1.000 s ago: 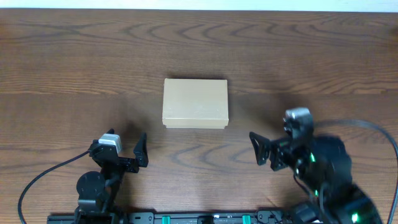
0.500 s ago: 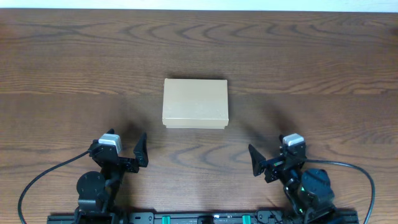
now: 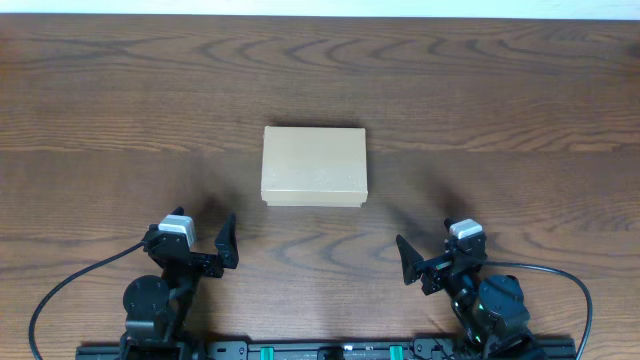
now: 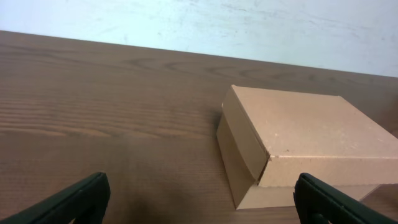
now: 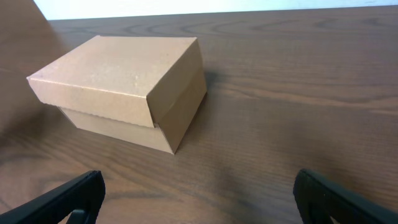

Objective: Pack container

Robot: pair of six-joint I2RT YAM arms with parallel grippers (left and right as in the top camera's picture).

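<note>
The container (image 3: 314,166) is a small tan cardboard box with its flap lid down, standing in the middle of the dark wooden table. In the left wrist view the container (image 4: 305,143) lies ahead and to the right; in the right wrist view the container (image 5: 118,81) lies ahead and to the left. My left gripper (image 3: 192,243) sits near the front edge, left of the box, open and holding nothing; its black fingers (image 4: 68,202) frame bare wood. My right gripper (image 3: 440,262) rests near the front edge on the right, open and holding nothing, well short of the box.
Black cables (image 3: 60,290) loop from both arm bases along the table's near edge, where a black rail (image 3: 320,350) runs. A pale wall (image 4: 199,25) rises behind the table's far edge.
The right arm has drawn back toward the near edge and settled low, jaws still wide. The left arm and the box have not moved.
</note>
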